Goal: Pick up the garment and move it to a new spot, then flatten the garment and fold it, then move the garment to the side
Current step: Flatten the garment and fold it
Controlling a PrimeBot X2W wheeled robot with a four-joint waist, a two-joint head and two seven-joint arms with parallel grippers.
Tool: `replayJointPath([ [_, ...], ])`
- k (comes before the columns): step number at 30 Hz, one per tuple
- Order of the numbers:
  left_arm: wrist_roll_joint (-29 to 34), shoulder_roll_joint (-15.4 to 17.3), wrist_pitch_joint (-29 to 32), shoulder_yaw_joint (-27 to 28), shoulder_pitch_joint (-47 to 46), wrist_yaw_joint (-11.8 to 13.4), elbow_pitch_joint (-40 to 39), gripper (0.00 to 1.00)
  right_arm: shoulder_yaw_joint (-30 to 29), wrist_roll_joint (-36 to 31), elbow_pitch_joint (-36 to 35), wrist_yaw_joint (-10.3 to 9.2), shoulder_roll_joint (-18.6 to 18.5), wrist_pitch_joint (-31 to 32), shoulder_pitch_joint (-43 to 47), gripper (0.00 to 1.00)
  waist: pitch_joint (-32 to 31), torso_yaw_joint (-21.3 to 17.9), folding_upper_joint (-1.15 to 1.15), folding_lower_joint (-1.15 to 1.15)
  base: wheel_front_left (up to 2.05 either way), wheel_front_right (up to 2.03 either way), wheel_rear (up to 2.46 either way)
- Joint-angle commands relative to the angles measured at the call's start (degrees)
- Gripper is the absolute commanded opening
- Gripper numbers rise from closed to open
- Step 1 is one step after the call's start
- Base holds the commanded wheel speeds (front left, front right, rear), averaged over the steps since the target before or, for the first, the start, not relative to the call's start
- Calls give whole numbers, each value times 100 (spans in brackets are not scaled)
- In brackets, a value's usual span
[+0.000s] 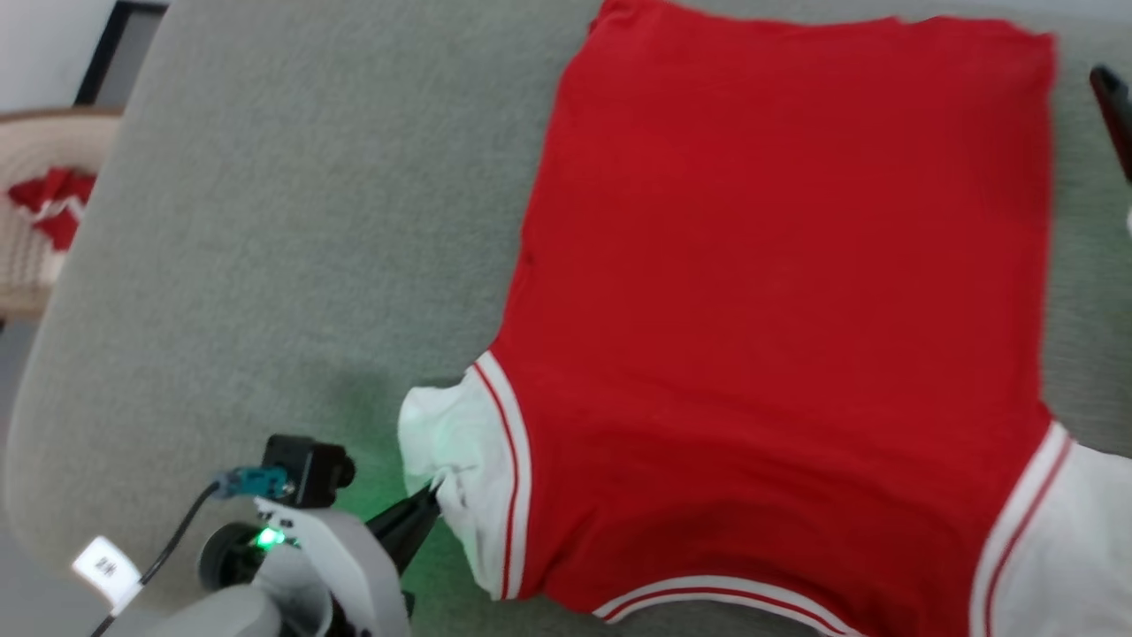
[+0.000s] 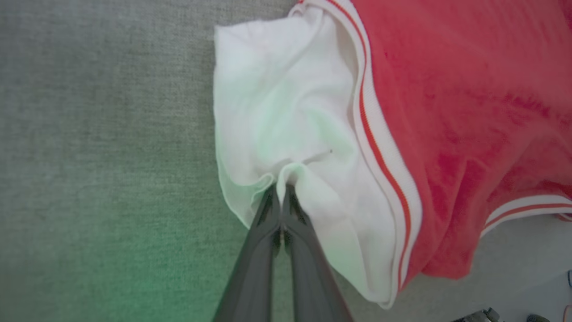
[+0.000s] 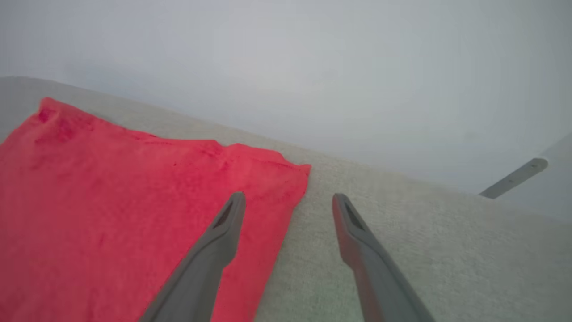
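Observation:
The garment [image 1: 778, 292] lies spread flat on the grey padded surface [image 1: 265, 221], plain red side up, hem far from me and white sleeves near me. My left gripper [image 1: 432, 495] is shut on a fold of the garment's left white sleeve [image 2: 286, 103], at the sleeve's outer edge, as the left wrist view shows with the left gripper [image 2: 280, 188] pinching cloth. My right gripper [image 3: 289, 197] is open and holds nothing, hovering over the far right hem corner of the garment [image 3: 134, 201]. One of its dark fingers [image 1: 1112, 102] shows at the right edge of the head view.
A wicker basket [image 1: 35, 150] stands off the surface's left side with a small red-and-white cloth bundle [image 1: 49, 208] in it. The surface's rounded left edge drops to the floor at the lower left. Bare grey surface lies left of the garment.

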Motion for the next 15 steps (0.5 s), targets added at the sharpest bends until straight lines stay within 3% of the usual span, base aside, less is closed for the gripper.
replayJointPath([
  [1, 41, -69, 3, 0, -80, -31, 49, 0, -21, -87, 181, -8, 20, 37, -195, 100, 367, 365, 0, 0, 0, 0, 0],
  [7, 174, -415, 30, -96, -335, -261, 302, 0, -206, -736, 1828, -8, 121, 505, -1438, 100, 715, 709, 0, 0, 0, 0, 0],
  [15, 217, -732, 6, -154, -475, -493, 736, 0, -685, -1616, 3310, -8, 255, 1251, -2318, 100, 956, 954, 0, 0, 0, 0, 0],
])
